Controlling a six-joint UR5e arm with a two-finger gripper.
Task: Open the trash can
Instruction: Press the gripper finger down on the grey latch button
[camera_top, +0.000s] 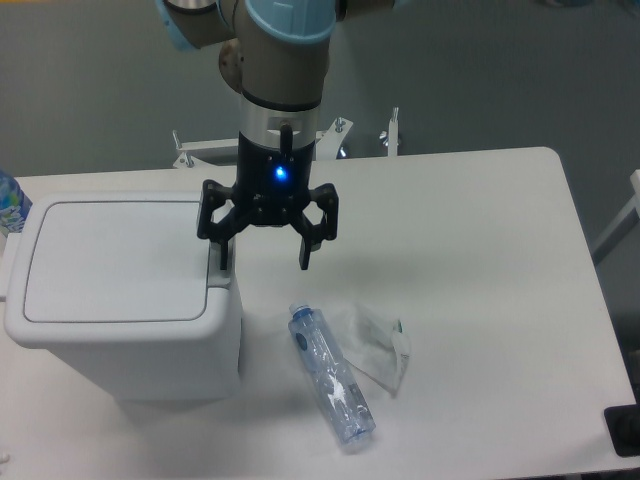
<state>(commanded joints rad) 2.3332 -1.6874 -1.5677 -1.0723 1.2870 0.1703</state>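
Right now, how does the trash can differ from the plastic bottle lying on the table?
The trash can is white and opaque; the plastic bottle is clear with a blue cap. The trash can is far larger than the bottle. The trash can stands upright with its lid shut; the bottle lies on its side, next to a clear plastic bag. Both rest on the white table, and the gripper holds neither.

Single fixed camera, high in front, angled down, moderately near, facing the table (480, 260)
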